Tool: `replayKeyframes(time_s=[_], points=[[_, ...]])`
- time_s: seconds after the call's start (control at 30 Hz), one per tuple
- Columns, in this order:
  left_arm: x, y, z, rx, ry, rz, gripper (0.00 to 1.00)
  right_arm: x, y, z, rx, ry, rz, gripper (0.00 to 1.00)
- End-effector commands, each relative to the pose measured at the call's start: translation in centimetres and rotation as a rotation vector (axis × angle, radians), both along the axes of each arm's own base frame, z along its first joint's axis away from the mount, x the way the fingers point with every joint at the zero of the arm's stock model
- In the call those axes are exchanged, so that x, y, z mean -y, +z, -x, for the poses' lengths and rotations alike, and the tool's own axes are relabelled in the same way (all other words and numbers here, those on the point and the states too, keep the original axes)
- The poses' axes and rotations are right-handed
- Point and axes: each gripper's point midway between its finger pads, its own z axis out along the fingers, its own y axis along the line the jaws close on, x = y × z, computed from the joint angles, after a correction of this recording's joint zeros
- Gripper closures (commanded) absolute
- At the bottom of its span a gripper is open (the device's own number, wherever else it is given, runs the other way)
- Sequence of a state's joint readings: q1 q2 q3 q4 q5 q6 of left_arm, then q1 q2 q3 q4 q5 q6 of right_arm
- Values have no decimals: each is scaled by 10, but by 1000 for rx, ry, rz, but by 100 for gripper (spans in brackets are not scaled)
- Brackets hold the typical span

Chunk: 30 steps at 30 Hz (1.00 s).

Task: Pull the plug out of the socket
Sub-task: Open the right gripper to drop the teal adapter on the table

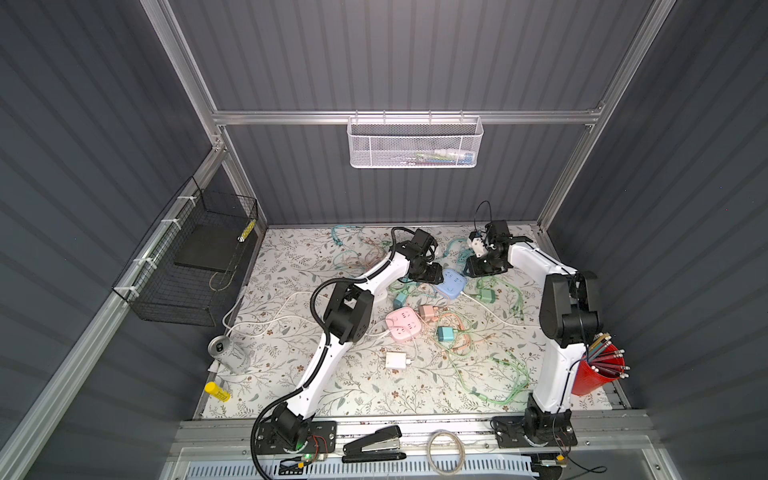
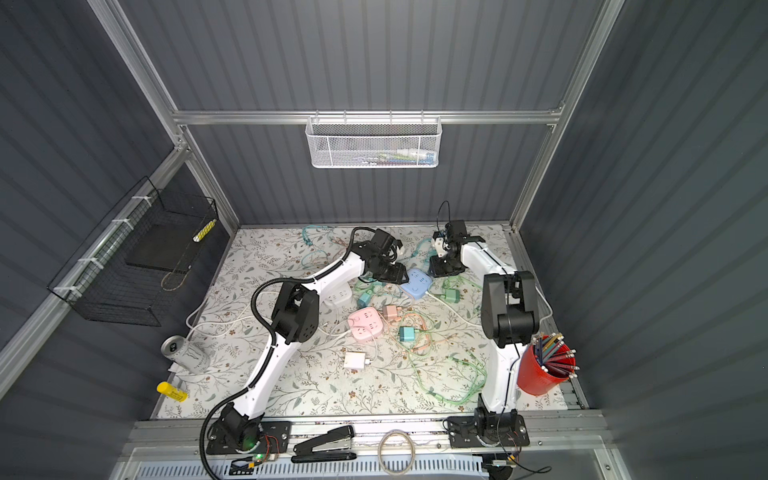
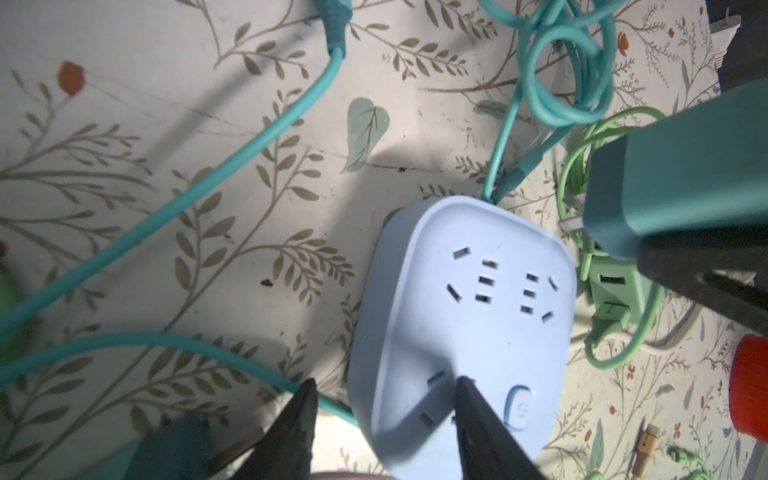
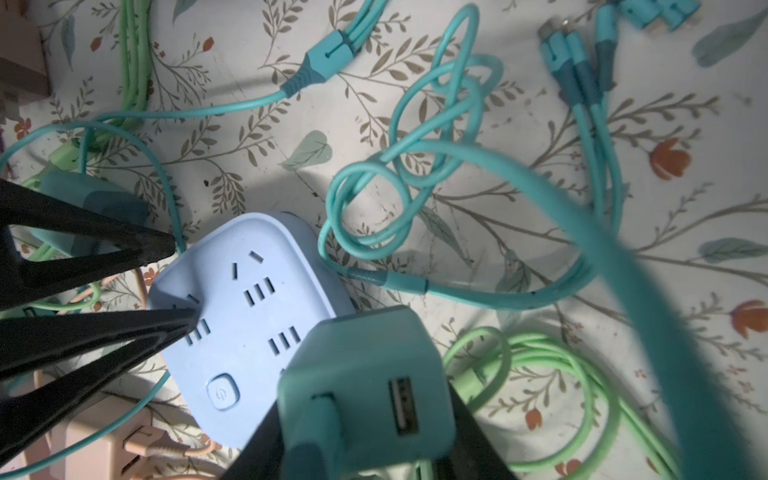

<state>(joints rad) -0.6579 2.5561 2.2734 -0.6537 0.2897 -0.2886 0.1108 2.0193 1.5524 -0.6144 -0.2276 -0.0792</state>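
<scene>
The plug, a teal cube with a teal cable in one of its two ports, is hanging just above the blue socket, by the right-hand corner with outlet slots and not touching it.

Far to the left of the socket, a silver can and a yellow tube are lying at the edge of the floral worktop. Closer in, left of the socket and nearer the front rail, a white adapter and a pink socket cube are sitting among loose cables.

The left tool is leaning onto the socket's left side. Its jaws are standing parted and grasping nothing: one fingertip is resting on the socket's face beside the power button, while the other is hanging just off the socket's edge, over the worktop.

Just right of the socket, the right tool is clenching the plug between its two black fingers, holding it up off the socket with the cable looping away over the worktop.

Beside the socket's right edge, a green adapter is lying in a tangle of green cable. Far to the right of the socket, a red cup full of pencils is standing by the right arm's base.
</scene>
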Motion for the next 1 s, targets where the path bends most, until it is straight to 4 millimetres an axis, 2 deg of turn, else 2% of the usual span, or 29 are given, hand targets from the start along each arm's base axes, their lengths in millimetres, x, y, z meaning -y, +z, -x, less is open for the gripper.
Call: replayKeyframes(time_s=[0.0, 0.6, 0.87, 0.97], points=[[-33, -38, 12, -61, 21, -156, 47, 4, 0, 1, -36, -33, -30, 88], [-33, -37, 12, -55, 20, -158, 47, 21, -23, 7, -189, -98, 38, 85], [-35, -33, 11, -43, 19, -166, 47, 22, -27, 4, -224, -117, 49, 75], [-34, -33, 11, -41, 20, -166, 46, 22, -22, 1, -207, -126, 40, 65]])
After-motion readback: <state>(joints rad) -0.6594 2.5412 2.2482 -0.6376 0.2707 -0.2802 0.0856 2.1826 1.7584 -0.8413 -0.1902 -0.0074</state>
